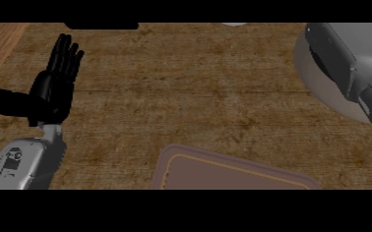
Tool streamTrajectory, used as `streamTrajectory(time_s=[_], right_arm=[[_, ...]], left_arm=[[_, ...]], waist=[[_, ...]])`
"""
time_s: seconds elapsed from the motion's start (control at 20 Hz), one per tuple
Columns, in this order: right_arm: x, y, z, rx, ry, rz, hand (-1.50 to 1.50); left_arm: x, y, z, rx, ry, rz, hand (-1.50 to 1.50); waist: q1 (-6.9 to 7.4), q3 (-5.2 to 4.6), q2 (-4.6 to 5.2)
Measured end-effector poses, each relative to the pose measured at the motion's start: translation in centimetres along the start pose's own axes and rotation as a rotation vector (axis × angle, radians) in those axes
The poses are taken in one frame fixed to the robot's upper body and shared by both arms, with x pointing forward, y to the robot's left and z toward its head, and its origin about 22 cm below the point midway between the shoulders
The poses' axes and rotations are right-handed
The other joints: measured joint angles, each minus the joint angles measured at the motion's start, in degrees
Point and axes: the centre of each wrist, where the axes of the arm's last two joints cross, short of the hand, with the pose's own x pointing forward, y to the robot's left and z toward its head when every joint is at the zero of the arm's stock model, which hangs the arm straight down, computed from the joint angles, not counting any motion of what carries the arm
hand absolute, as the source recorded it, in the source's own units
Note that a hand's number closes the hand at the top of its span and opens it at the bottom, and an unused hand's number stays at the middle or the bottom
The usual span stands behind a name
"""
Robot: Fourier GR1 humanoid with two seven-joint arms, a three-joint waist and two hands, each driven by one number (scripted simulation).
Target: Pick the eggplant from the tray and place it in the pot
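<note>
The brown tray [171, 153] lies at the lower middle, cut by the view's lower edge; no eggplant shows on its visible part or anywhere else. The grey round pot [325, 98] stands at the right edge, only partly in view. My right forearm [340, 46] reaches across the pot, and just a black sliver of the right hand [367, 97] shows at the edge, so whatever it holds is hidden. At the far left my left hand [58, 76] rests open with its fingers pointing up.
Brown counter top fills the middle between tray and pot. A dark object [102, 25] and a small white thing [234, 24] sit at the far edge. A lighter wooden strip [10, 38] shows at the upper left.
</note>
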Motion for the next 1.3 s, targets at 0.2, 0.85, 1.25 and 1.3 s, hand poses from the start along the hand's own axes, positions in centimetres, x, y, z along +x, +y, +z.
streamTrajectory(time_s=[0.2,0.85,1.25,1.3], right_arm=[[-3.1,1.9,-1.4,-0.001,0.033,0.006,1.50],[-14.6,5.4,-5.8,0.010,0.115,-0.019,1.50],[-19.3,6.9,-6.7,0.137,0.223,-0.063,-1.50],[-19.9,7.0,-6.7,0.164,0.246,-0.098,-1.50]], left_arm=[[-0.3,0.3,0.3,0.014,0.003,0.000,0.00],[-0.1,0.6,0.6,0.011,-0.002,-0.001,0.00],[0.1,0.6,0.4,-0.006,-0.008,0.006,0.00],[0.2,0.4,0.4,-0.003,-0.011,0.009,0.00]], waist=[[-0.88,0.03,-0.24],[-0.48,0.07,0.05],[0.40,-0.19,0.25],[0.35,-0.42,0.14]])
